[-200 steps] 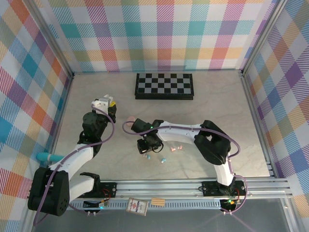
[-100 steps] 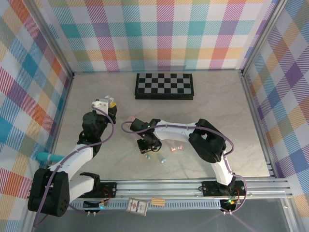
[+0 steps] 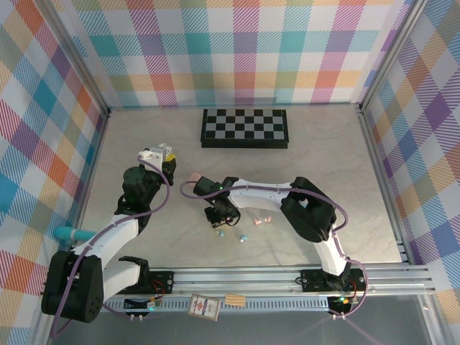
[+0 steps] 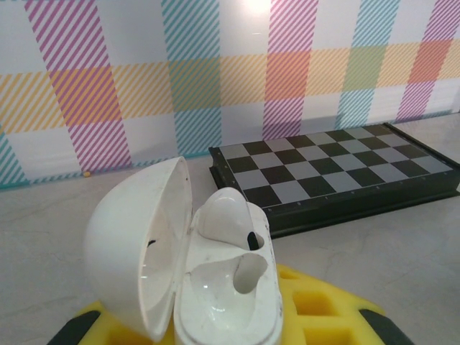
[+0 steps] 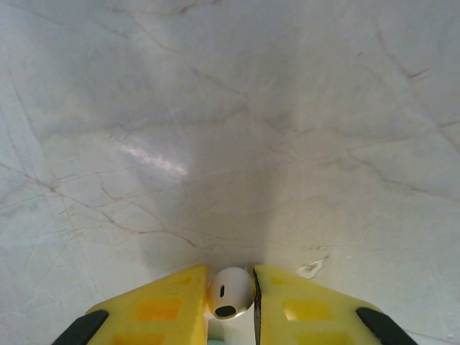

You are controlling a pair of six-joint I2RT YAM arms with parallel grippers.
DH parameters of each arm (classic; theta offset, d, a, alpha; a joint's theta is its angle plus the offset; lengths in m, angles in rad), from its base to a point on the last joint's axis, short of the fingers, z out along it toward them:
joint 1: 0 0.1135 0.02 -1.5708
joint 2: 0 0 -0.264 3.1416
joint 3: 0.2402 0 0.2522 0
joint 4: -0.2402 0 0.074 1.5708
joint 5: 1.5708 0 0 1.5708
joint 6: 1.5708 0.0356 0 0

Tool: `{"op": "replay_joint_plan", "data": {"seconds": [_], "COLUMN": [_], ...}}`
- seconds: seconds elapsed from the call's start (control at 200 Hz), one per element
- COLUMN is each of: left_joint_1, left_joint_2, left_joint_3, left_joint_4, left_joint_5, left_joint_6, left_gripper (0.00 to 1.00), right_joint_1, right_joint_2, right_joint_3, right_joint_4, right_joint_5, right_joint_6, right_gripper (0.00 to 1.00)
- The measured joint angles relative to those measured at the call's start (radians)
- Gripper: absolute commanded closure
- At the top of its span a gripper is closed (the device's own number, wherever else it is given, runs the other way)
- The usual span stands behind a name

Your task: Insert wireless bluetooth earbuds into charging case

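The left gripper (image 3: 163, 154) sat at the left of the table (image 3: 338, 187), raised and turned toward the far wall, its yellow fingers (image 4: 327, 313) closed tight on the white charging case (image 4: 215, 302). The case stood open, with its lid (image 4: 133, 244) swung out to the left. A white earbud (image 4: 226, 214) appeared to sit in the far well, while the near well looked hollow. Beyond it, against the far wall, lay the black-and-white chessboard (image 3: 244, 128). The right arm reached leftward across the middle of the table, its gripper (image 3: 218, 216) pointing down at the marble surface. In the right wrist view the yellow pads (image 5: 169, 298) stood narrow, pressed against both sides of a second white earbud (image 5: 230, 291) at the table surface; whether it rested on the table or was lifted off it could not be told. Just near of that gripper a teal earbud (image 3: 223, 232) lay loose, another small teal bud (image 3: 243, 238) lay a little to its right, and two pink earbuds (image 3: 260, 220) lay side by side further right. A pink pebble-like case (image 3: 192, 176) sat just beyond the right arm's wrist, between the two grippers.
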Motion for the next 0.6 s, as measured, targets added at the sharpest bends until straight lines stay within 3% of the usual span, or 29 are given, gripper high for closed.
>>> {"op": "replay_joint_plan", "data": {"seconds": [0.215, 0.47, 0.6], "left_joint_1": [-0.037, -0.108, -0.131], "left_joint_2": [-0.011, -0.011, -0.011], "left_joint_3": [0.000, 0.000, -0.001], "left_joint_4": [-0.027, -0.050, -0.056], "left_joint_5": [0.019, 0.034, 0.035], "left_joint_6": [0.000, 0.000, 0.000], "left_gripper": [1.00, 1.00, 1.00], "right_joint_1": [-0.076, -0.260, -0.294], "right_joint_2": [-0.080, -0.133, -0.133], "right_joint_3": [-0.068, -0.161, -0.177], "right_joint_4": [0.011, 0.007, -0.026], "right_joint_5": [0.069, 0.092, 0.091], "right_joint_6": [-0.087, -0.336, -0.473], "right_gripper": [0.77, 0.77, 0.78]}}
